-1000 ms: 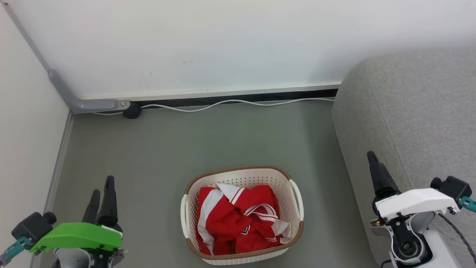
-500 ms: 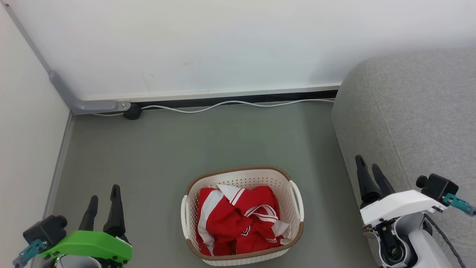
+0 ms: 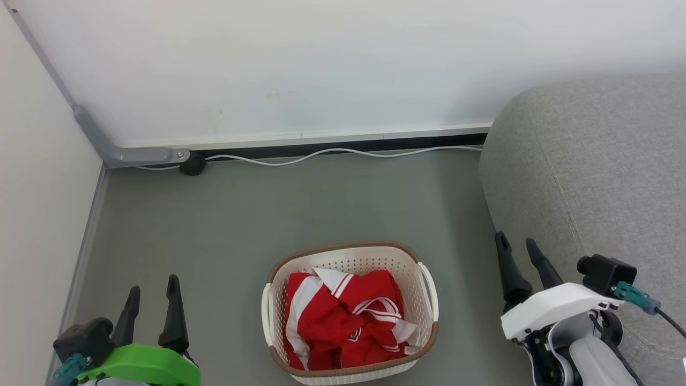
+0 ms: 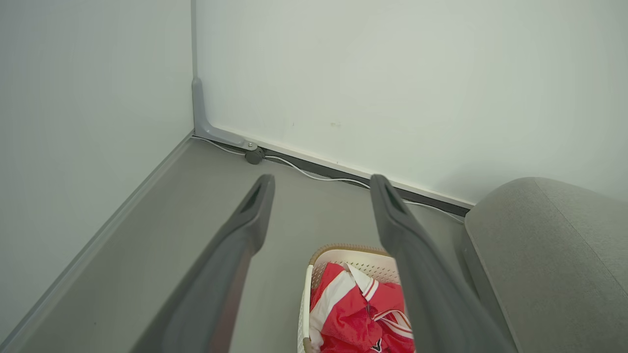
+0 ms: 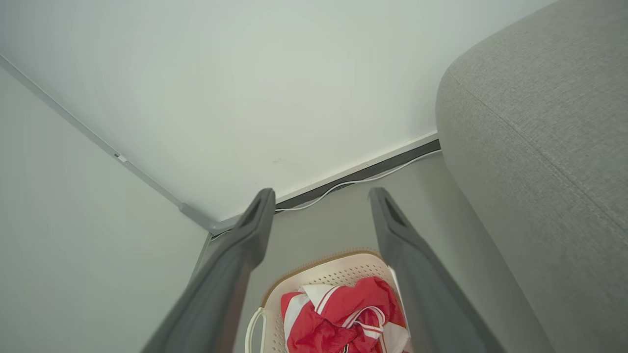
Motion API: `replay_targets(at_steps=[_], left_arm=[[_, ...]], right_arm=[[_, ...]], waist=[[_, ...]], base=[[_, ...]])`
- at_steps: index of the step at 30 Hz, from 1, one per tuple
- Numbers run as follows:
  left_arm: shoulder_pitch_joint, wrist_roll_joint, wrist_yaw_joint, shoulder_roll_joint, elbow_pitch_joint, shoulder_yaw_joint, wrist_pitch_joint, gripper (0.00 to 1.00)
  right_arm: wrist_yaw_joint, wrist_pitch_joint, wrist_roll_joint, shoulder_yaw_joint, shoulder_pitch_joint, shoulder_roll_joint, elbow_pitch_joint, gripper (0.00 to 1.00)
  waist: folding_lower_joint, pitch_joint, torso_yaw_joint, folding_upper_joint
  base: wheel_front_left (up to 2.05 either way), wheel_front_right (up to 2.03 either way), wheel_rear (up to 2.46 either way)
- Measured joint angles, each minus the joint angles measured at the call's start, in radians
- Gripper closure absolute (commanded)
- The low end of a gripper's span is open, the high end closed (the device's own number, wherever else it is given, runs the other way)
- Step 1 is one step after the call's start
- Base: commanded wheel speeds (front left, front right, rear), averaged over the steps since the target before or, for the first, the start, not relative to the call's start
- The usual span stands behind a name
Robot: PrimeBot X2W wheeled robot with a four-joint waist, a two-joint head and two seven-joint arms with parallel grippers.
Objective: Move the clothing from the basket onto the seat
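Nearest, the left gripper [image 3: 153, 287] and right gripper [image 3: 515, 239] each hold two long, dark, tapered fingers spread apart and empty, one on either side of the basket [image 3: 343, 247]. It is an oval of cream perforated plastic with a brown woven-look rim, standing on the smooth grey-green floor [image 3: 257, 214]. Inside lies the clothing [image 3: 332, 321], crumpled red fabric with white striped trim. To the right rises the seat [image 3: 589, 171], rounded grey upholstery with a stitched seam. Beyond, a white cable [image 3: 321, 153] follows the wall's foot.

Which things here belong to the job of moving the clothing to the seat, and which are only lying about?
For the job: red clothing; cream basket; grey sofa; left gripper and right gripper, both open and empty.

Only lying about: white cable; grey corner trim; small black fitting by the wall.
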Motion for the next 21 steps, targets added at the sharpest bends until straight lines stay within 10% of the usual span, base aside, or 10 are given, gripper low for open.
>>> replay_targets(at_steps=[21], left_arm=[[0.044, 0.245, 0.019, 0.001, -0.040, -0.022, -0.071, 0.00]], right_arm=[[-0.025, -0.069, -0.257, 0.081, 0.006, -0.011, -0.003, 0.00]], waist=[[0.0000, -0.003, -0.001, 0.0000]], base=[[0.00, 0.00, 0.00]])
